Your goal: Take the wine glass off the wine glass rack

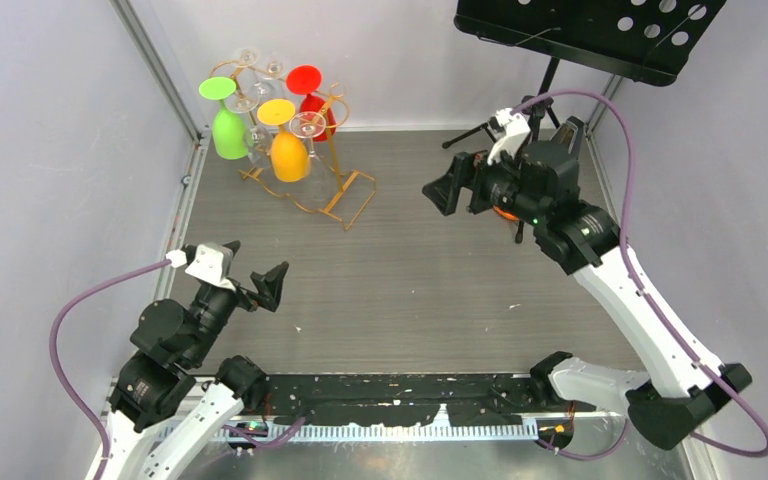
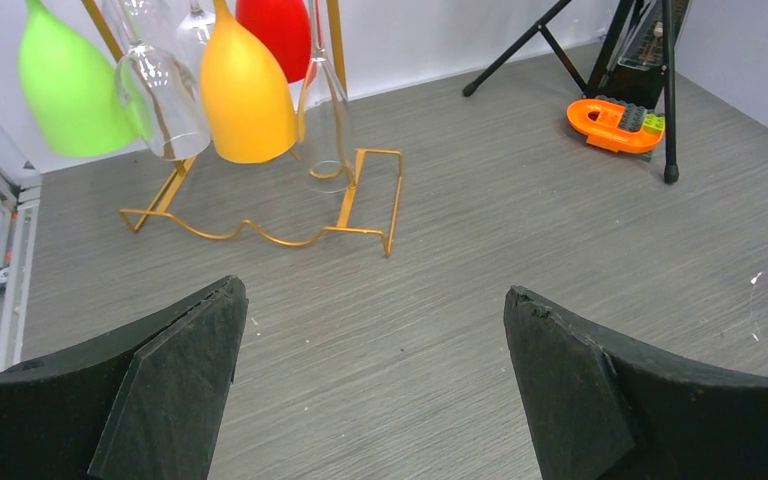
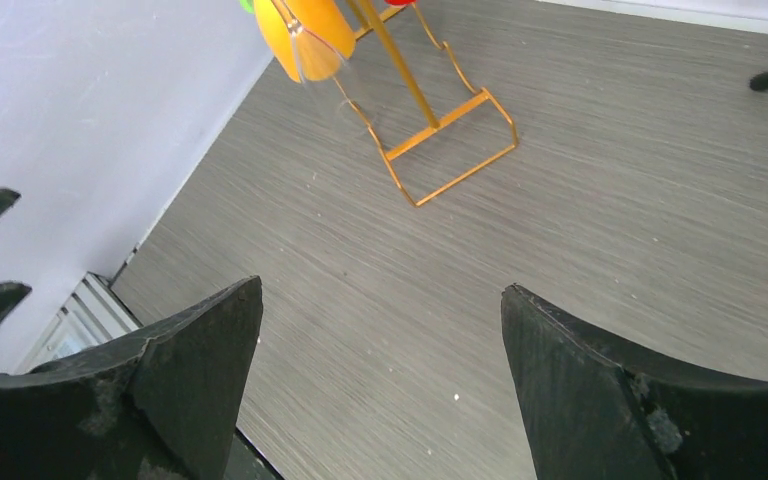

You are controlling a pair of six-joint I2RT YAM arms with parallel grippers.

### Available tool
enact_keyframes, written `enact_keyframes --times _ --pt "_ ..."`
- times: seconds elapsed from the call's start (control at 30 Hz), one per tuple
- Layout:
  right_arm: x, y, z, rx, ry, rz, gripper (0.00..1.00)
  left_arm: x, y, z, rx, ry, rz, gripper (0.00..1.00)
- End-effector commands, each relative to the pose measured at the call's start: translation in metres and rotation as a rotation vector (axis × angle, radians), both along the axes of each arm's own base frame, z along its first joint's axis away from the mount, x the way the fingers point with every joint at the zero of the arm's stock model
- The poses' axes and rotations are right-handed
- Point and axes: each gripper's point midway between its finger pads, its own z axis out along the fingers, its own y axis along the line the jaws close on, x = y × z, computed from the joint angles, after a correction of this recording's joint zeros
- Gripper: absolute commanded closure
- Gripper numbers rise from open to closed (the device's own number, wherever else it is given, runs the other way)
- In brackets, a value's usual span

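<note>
**Top view.** Left arm (image 1: 175, 335) sits folded low at the table's (image 1: 410, 290) near left corner. The left gripper (image 1: 257, 268) has its jaws spread wide, holds nothing, and points toward the far edge. Right arm (image 1: 620, 290) reaches up along the right edge with the elbow raised. The right gripper (image 1: 457, 190) is turned toward the far left corner, likewise gaping and empty. The wine glass rack (image 1: 338, 190) stands in that corner. Its wine glasses hang bowl-down: green glass (image 1: 228, 132), orange glass (image 1: 289, 156), red glass (image 1: 317, 108), plus clear ones.

**Left wrist view.** Fingers (image 2: 175, 380) are apart with bare table between them. The rack (image 2: 365, 195) is ahead, well apart.

**Right wrist view.** Fingers (image 3: 190, 370) are apart. The rack base (image 3: 460, 150) is well ahead, with the orange glass (image 3: 310, 30) at the top edge.

**Judgement.** The glasses look light, rigid, slick and brittle, and the stem is the weakest part. Hold the bowl gently and slide the foot out along its hook.
</note>
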Motion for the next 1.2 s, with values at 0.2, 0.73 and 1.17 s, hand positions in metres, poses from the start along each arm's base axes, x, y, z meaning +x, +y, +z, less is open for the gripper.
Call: enact_keyframes --times 0.2,0.73,1.17 --pt "0.052 0.044 0.045 0.143 0.008 -0.096 0.01 0.004 0.019 0.008 -0.024 -0.043 0.107 0.01" --pt "0.122 0.122 0.045 0.275 0.133 -0.078 0.16 0.004 0.027 0.01 -0.041 -0.047 0.144 0.01" --pt "0.163 0.169 0.033 0.326 0.191 -0.03 0.24 0.003 0.029 0.011 -0.057 -0.045 0.156 0.01"
